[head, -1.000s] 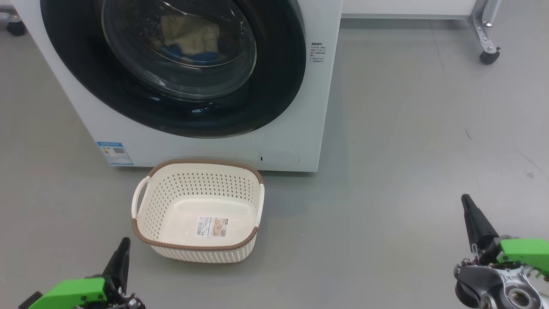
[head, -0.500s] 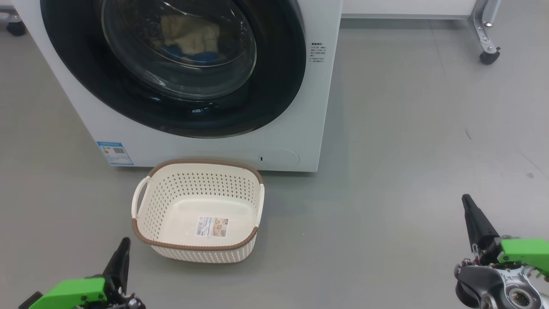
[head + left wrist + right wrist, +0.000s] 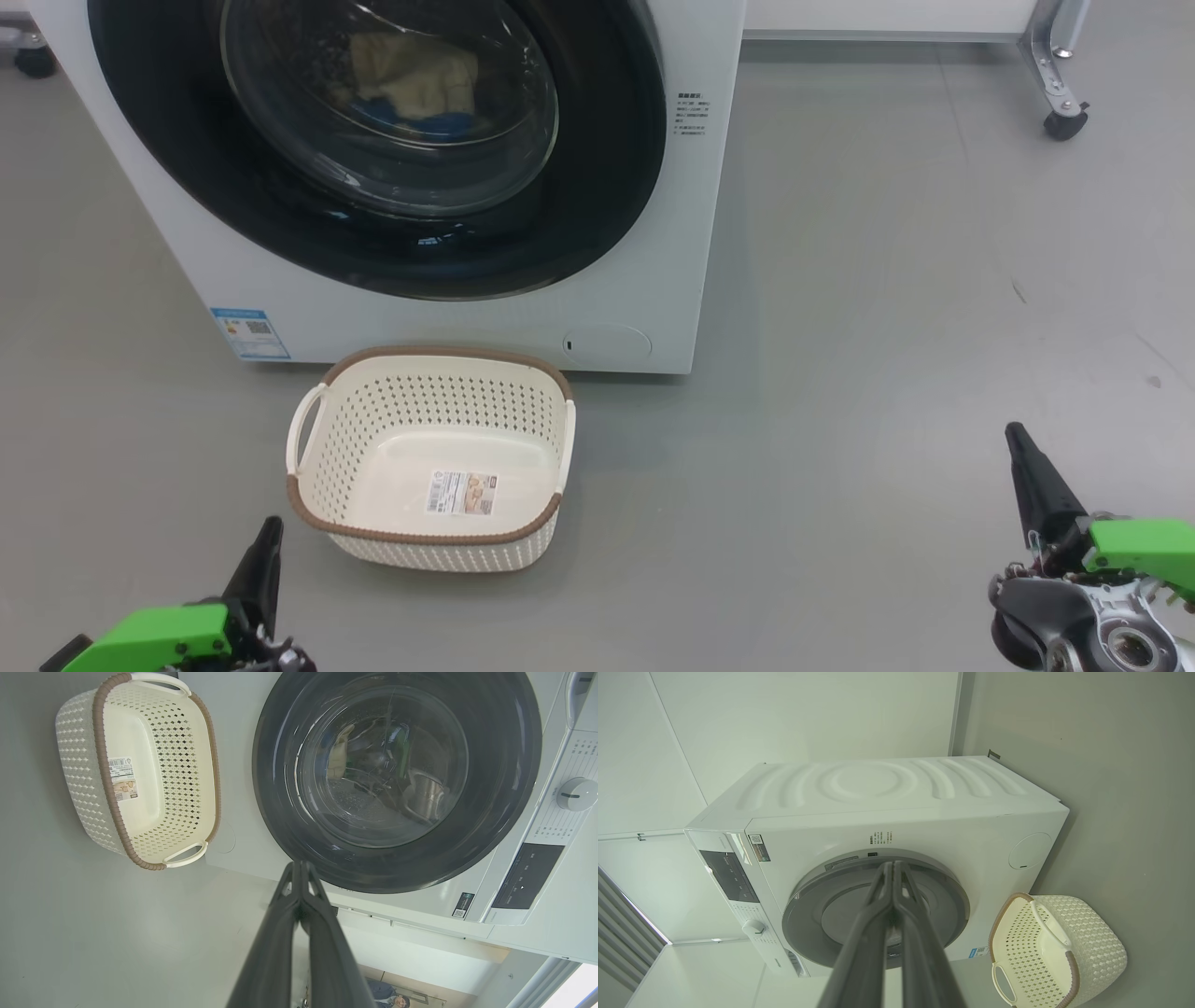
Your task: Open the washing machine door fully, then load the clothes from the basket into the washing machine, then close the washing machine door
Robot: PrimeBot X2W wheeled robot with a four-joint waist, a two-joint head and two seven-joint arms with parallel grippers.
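Head view: we face a big white front-loading washing machine (image 3: 695,243) standing on a grey floor (image 3: 887,327). Its round door (image 3: 607,177), with a glossy black rim and a clear glass bowl, sits flush against the front, closed. Through the glass we see the cream-yellow clothes (image 3: 411,79) with a blue band, lying inside the drum. The small cream-white perforated plastic basket (image 3: 429,356) with a brown rim stands just in front of the machine, empty, with its label (image 3: 462,492) bare. Our left gripper (image 3: 271,527), low left, and right gripper (image 3: 1016,439), low right, are both clenched on nothing, well apart from everything. We judge all three steps done. The next move calls only for resting, or perhaps checking the latch.
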